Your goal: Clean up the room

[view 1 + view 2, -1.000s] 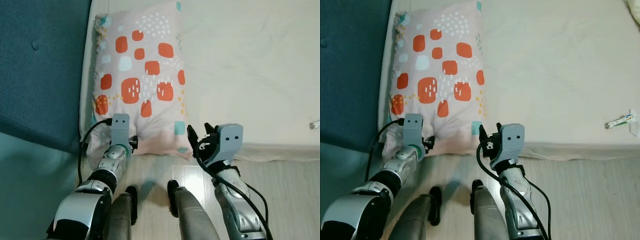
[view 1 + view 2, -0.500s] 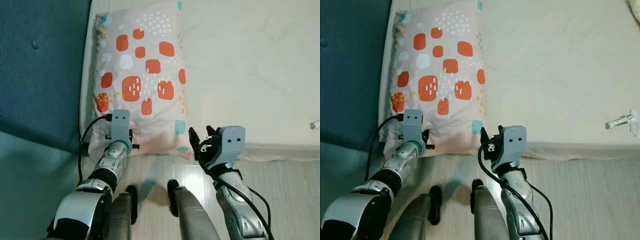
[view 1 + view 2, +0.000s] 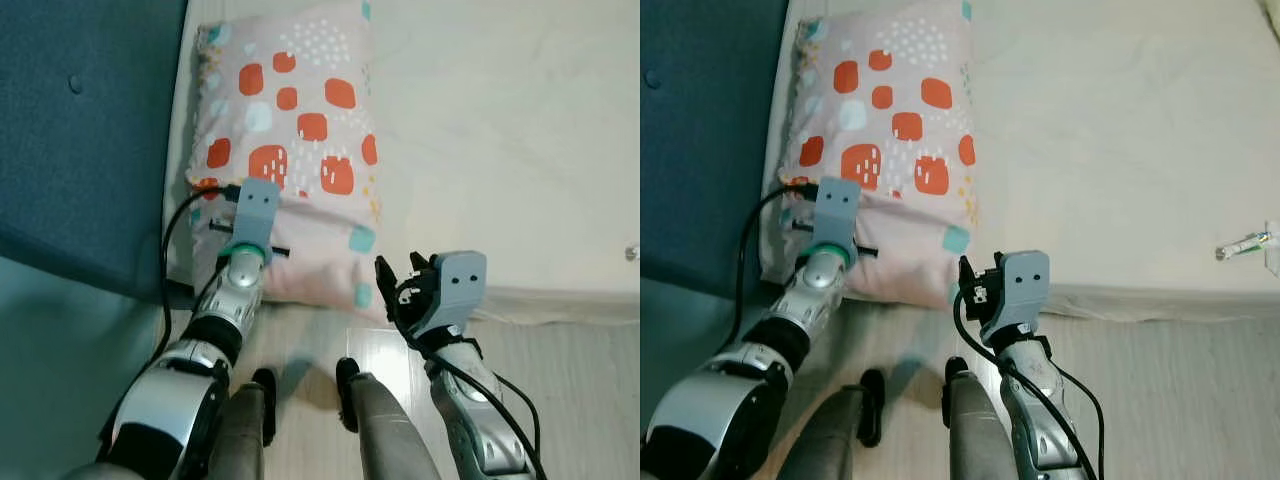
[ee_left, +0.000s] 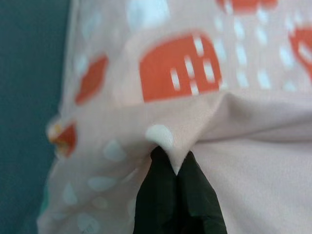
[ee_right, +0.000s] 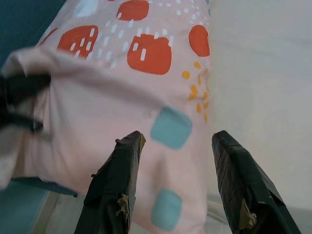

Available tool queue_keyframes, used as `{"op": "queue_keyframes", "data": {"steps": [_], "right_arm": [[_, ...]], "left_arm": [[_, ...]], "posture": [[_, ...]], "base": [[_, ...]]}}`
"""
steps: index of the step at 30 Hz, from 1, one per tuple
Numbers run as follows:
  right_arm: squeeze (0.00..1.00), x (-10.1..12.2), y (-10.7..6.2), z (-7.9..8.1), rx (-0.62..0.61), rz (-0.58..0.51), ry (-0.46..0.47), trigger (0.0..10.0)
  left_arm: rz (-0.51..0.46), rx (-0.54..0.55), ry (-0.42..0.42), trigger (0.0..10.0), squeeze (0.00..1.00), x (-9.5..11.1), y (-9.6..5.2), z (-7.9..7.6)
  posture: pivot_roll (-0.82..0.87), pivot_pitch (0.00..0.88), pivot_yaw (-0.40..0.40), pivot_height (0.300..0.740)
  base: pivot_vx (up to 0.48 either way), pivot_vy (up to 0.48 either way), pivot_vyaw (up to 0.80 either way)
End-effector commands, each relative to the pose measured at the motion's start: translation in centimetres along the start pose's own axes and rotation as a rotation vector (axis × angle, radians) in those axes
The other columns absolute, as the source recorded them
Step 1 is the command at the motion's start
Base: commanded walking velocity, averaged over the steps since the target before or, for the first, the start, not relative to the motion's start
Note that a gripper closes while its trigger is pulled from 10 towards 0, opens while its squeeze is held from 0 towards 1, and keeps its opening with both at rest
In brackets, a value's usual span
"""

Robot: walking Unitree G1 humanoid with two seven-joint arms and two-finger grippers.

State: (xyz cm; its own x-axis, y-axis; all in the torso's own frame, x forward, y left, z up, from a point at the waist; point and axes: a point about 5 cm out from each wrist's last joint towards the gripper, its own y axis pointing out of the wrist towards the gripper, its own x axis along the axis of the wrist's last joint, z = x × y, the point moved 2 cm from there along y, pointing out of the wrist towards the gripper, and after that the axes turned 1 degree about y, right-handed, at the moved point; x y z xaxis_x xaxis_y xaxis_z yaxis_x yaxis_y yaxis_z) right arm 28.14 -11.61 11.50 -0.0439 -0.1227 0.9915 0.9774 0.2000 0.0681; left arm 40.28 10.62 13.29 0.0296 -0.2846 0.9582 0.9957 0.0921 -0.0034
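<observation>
A pink pillow (image 3: 300,130) with orange and teal patches lies at the left side of the cream mattress (image 3: 500,130). My left gripper (image 4: 174,168) is shut on a pinch of the pillow's cover, and the pillow's near part is lifted by it. My right gripper (image 5: 178,161) is open, just short of the pillow's near right corner (image 5: 168,127), touching nothing. Its fingers (image 3: 385,275) show by the mattress edge.
A dark blue upholstered headboard (image 3: 80,140) stands along the pillow's left side. A small pen-like item (image 3: 1240,243) lies on the mattress at the far right. Pale wood floor (image 3: 570,380) runs along the mattress front, where my legs (image 3: 370,420) stand.
My left gripper has risen and moved forward with the pillow's cover, lifting the pillow's near part. The right gripper has stayed almost still.
</observation>
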Motion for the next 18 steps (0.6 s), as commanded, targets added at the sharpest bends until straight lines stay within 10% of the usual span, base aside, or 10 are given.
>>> {"op": "queue_keyframes", "data": {"steps": [1,18], "right_arm": [[0.00,-0.8,-0.5,-0.3,-0.017,0.037,0.005,10.0],[0.00,-0.7,-0.4,-0.3,-0.026,0.035,0.003,10.0]], "left_arm": [[0.000,0.005,0.014,0.0,0.00,-0.5,-0.3,-0.2],[-0.396,0.434,0.114,0.0,0.00,12.2,2.1,6.0]], "posture": [[-0.16,0.385,0.041,0.740],[-0.16,0.379,0.042,0.740]], "base": [[0.000,0.000,0.00],[0.000,0.000,0.00]]}}
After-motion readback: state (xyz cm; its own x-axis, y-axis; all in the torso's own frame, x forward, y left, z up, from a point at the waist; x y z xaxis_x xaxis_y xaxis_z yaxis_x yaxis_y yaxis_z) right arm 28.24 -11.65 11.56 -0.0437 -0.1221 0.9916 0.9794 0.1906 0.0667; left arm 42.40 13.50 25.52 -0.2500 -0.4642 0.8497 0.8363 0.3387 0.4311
